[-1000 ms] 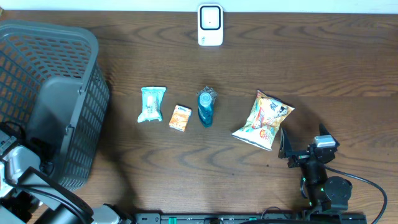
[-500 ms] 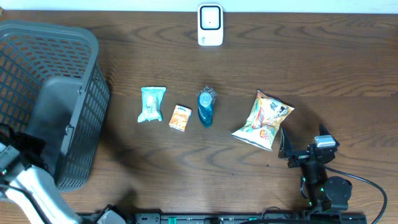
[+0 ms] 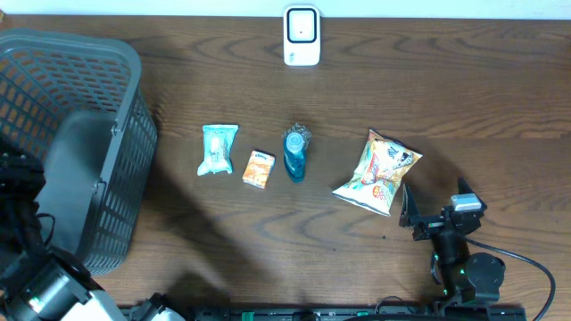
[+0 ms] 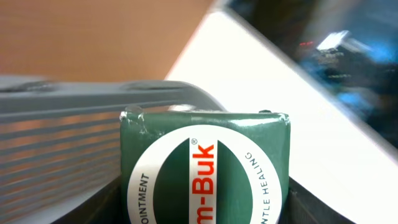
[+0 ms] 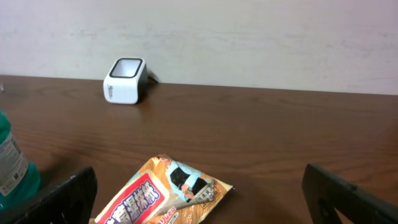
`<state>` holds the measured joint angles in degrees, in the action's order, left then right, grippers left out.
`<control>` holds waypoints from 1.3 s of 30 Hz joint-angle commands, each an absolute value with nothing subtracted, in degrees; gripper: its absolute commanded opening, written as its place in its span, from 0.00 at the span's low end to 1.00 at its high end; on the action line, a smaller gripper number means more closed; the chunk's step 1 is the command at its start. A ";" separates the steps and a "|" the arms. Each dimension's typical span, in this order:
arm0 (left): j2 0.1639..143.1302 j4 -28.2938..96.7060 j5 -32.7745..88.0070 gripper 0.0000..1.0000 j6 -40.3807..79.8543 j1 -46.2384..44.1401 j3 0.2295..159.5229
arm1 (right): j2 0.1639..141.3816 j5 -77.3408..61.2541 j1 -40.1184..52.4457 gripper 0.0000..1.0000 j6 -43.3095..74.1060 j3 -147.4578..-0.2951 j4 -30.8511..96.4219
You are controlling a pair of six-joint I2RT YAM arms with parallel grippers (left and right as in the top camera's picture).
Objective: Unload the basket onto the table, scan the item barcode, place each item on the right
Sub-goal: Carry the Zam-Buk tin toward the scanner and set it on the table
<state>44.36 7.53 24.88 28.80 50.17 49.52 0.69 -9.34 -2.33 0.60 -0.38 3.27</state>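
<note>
In the left wrist view a green ointment box (image 4: pixel 205 165) with a white ring and red lettering fills the lower middle of the frame. My left gripper (image 4: pixel 200 205) is shut on it, a dark finger on each side. No barcode shows on the face I see. The white scanner (image 3: pixel 302 36) stands at the table's far edge and appears small in the right wrist view as the scanner (image 5: pixel 126 80). My right gripper (image 5: pixel 199 193) rests open at the near right, just to the right of a snack bag (image 3: pixel 378 172).
A grey mesh basket (image 3: pixel 62 98) fills the left side, with my left arm (image 3: pixel 22 223) at its near corner. In a row mid-table lie a teal packet (image 3: pixel 218 149), a small orange box (image 3: pixel 259 168) and a blue bottle (image 3: pixel 295 153).
The left arm has shifted at the lower left, moving up toward the basket's near corner. The right arm and the items on the table have not moved.
</note>
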 commanded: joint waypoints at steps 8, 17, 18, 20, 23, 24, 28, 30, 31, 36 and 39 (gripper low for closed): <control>43.48 7.70 42.83 0.49 32.12 27.97 50.76 | 0.38 -9.37 -1.93 0.99 0.60 -0.32 3.49; 46.44 18.81 28.58 0.49 25.39 4.14 50.76 | 0.38 -9.37 -1.93 0.99 0.60 -0.32 3.49; 47.11 20.10 26.72 0.49 25.02 1.89 50.76 | 0.38 -9.37 -1.93 0.99 0.60 -0.32 3.49; 48.84 23.46 22.02 0.49 24.84 -2.94 50.74 | 0.38 -9.37 -1.93 0.99 0.60 -0.32 3.49; 52.29 27.90 15.53 0.49 24.88 -9.74 50.74 | 0.38 -9.37 -1.93 0.99 0.60 -0.32 3.49; 53.87 29.10 13.52 0.49 24.88 -12.16 50.74 | 0.38 -9.37 -1.93 0.99 0.60 -0.32 3.49; 61.30 32.69 7.84 0.49 26.89 -21.41 50.74 | 0.38 -9.37 -1.93 0.99 0.60 -0.32 3.49; 64.79 33.87 5.72 0.49 28.69 -24.97 50.74 | 0.38 -9.37 -1.93 0.99 0.60 -0.32 3.49; 66.61 34.20 5.06 0.49 29.36 -26.79 50.74 | 0.38 -9.37 -1.93 0.99 0.60 -0.32 3.49; 76.62 34.02 1.76 0.49 31.44 -35.75 50.74 | 0.38 -9.37 -1.93 0.99 0.60 -0.32 3.49; 81.56 33.04 -0.80 0.49 33.32 -39.38 50.74 | 0.38 -9.37 -1.93 0.99 0.60 -0.32 3.49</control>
